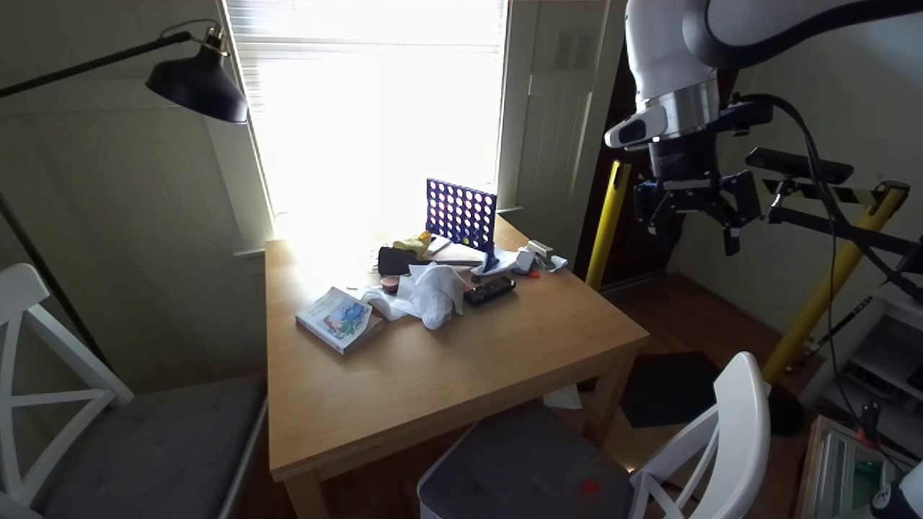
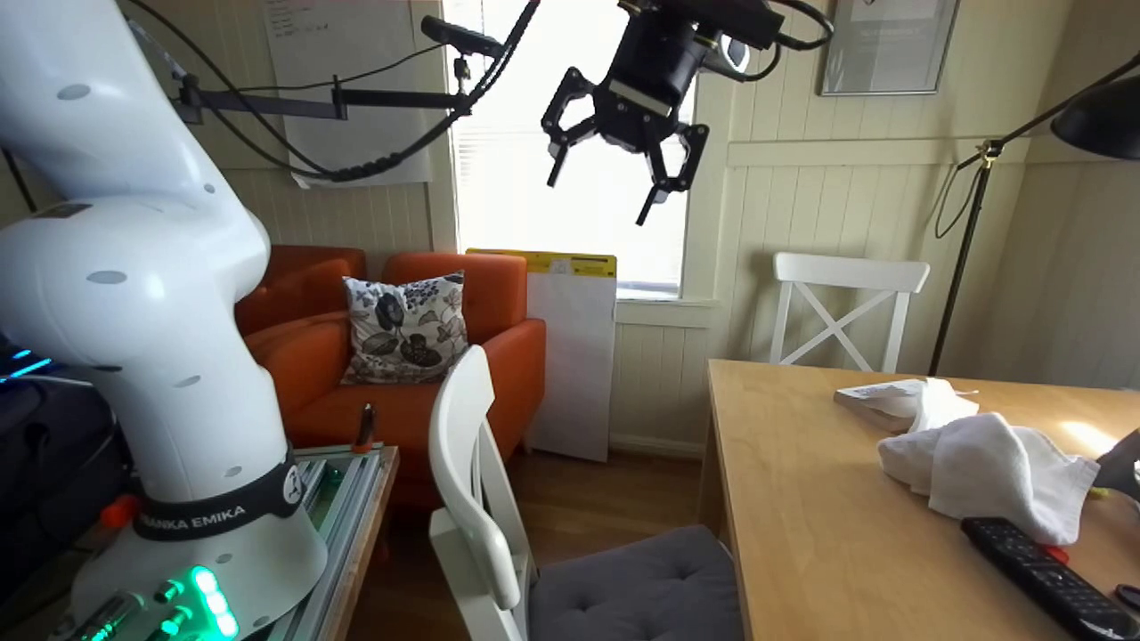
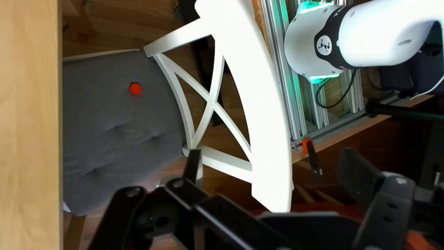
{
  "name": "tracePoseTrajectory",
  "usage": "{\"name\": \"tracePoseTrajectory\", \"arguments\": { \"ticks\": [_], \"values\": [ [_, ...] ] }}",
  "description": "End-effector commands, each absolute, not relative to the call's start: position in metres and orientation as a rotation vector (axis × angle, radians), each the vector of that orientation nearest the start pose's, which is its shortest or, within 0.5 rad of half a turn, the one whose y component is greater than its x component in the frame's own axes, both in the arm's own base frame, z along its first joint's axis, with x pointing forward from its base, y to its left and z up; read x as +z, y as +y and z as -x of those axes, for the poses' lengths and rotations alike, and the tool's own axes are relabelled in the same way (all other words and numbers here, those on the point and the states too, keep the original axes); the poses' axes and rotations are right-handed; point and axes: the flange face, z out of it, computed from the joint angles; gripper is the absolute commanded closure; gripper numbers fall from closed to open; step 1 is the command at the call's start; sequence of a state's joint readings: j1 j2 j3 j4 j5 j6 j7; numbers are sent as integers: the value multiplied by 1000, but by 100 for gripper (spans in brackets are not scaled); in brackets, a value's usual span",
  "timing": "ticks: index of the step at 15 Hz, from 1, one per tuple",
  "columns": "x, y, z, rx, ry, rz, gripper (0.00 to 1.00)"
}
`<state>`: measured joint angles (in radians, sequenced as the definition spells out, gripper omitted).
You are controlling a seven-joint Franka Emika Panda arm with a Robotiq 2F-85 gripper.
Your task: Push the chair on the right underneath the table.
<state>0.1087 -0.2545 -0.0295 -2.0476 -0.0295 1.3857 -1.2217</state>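
The chair (image 1: pixel 746 425) is white with an X-cross back and grey seat. It stands upright at the near right side of the table (image 1: pixel 490 375), its seat front partly under the tabletop and its back outside. The chair (image 2: pixel 463 463) and table (image 2: pixel 793 534) also show in an exterior view. My gripper (image 1: pixel 692 236) is open and empty, high above the floor and apart from the chair; it also shows in an exterior view (image 2: pixel 598 203). In the wrist view the open gripper (image 3: pixel 274 170) is above the chair's top rail (image 3: pixel 263 104); the table edge (image 3: pixel 29 125) covers the seat front.
A second white chair (image 1: pixel 65 375) stands at another table side. The table holds a book (image 1: pixel 339 318), white cloth (image 1: pixel 436 292), remote (image 1: pixel 490 290) and blue game rack (image 1: pixel 461 213). A red disc (image 3: pixel 135 89) lies on the seat. An orange armchair (image 2: pixel 499 303) stands behind.
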Motion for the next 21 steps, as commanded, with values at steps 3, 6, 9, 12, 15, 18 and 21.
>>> {"name": "tracePoseTrajectory", "arguments": {
  "ticks": [3,6,9,12,15,18,21],
  "values": [
    [523,30,-430,520,-1765,2293,0],
    [510,30,-409,401,-1924,2184,0],
    [492,17,-377,294,-2043,2039,0],
    [479,-2,-342,190,-2129,1908,0],
    [463,-21,-307,65,-2161,1827,0],
    [422,-32,-278,51,-2114,1766,0],
    [441,-33,-296,114,-2100,1797,0]
  ]
}}
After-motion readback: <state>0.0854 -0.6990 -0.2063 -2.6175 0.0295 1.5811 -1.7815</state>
